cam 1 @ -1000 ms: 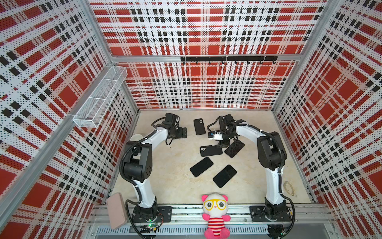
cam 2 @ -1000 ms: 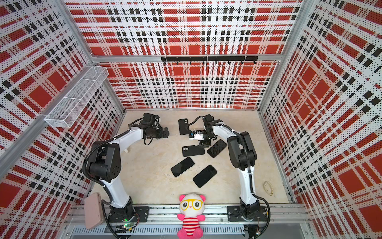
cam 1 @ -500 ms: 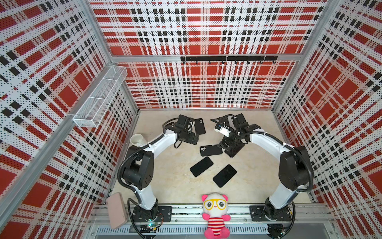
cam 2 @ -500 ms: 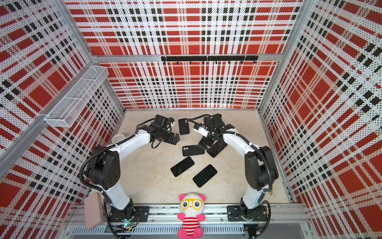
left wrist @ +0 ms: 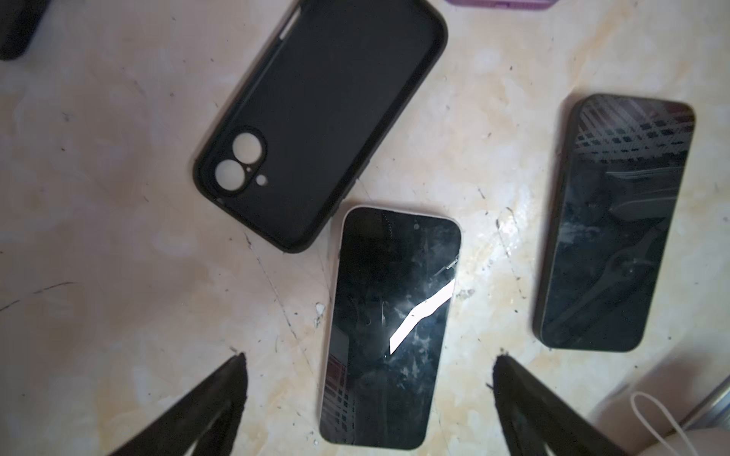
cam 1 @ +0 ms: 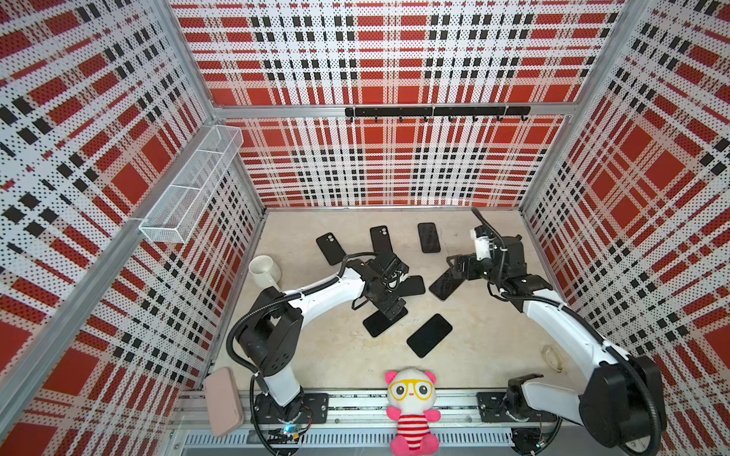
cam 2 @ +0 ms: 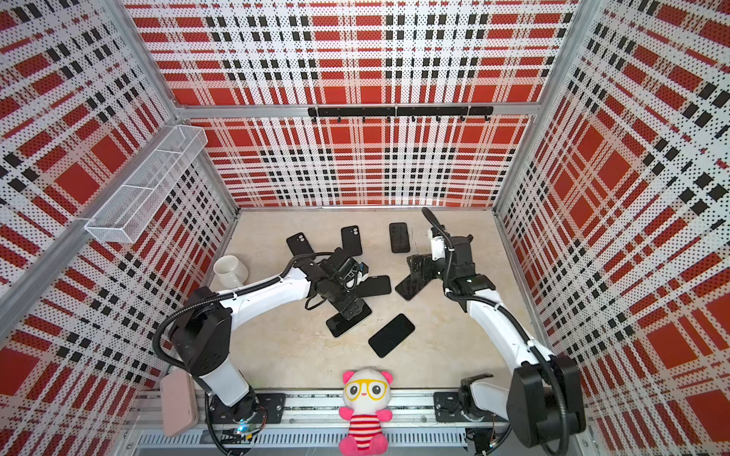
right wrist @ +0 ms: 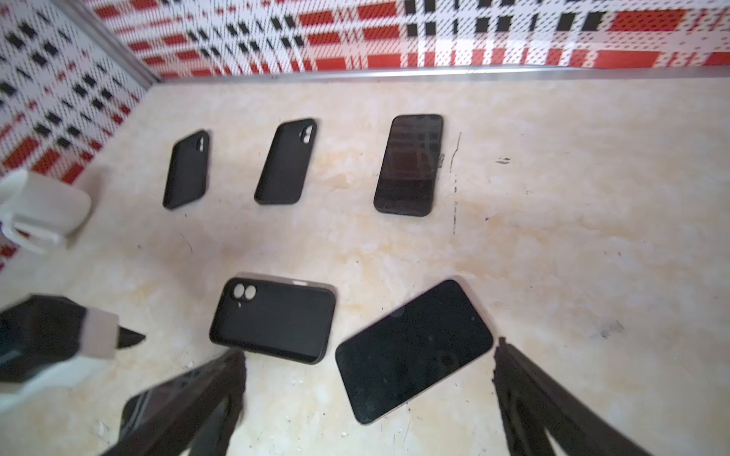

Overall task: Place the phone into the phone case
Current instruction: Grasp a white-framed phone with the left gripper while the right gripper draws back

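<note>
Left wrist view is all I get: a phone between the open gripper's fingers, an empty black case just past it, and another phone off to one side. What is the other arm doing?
Observer: The right gripper is open and empty. It hangs over one end of a third phone, which lies beside that case.
Reviewer: Any spare cases?
Observer: Yes. A second case and a third case lie side by side near the back wall.
Reviewer: Anything unrelated on the table?
Observer: A white mug by the left wall.
</note>
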`<state>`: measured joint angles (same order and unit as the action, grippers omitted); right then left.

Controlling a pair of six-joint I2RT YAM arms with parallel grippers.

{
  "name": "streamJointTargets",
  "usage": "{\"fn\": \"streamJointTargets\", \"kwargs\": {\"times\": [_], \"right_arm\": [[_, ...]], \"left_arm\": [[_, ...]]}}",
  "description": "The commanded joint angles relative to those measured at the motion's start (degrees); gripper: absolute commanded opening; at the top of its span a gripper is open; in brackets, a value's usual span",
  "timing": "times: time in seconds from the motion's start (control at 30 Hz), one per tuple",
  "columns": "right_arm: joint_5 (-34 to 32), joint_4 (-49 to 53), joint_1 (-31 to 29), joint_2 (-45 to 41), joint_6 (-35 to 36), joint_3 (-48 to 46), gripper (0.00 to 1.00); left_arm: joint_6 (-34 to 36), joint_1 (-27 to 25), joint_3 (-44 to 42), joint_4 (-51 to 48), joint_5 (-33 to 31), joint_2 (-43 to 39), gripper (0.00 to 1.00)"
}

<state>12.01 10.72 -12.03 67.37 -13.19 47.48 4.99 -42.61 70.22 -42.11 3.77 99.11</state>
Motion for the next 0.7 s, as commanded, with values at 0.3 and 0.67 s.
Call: {"fn": "streamJointTargets", "kwargs": {"times": [0.3, 0.67], "right_arm": [[3.26, 0.32, 0.78, -1.27, -3.9, -2.17, 1.0], [0.92, 0.36, 0.78, -1.81, -2.66, -3.41, 1.0]], "left_arm": [[3.17, -2.21, 0.28, -1.41, -1.75, 6.64, 0.98], [3.87, -3.18, 2.36, -2.26, -2.54, 11.45, 0.98]]}}
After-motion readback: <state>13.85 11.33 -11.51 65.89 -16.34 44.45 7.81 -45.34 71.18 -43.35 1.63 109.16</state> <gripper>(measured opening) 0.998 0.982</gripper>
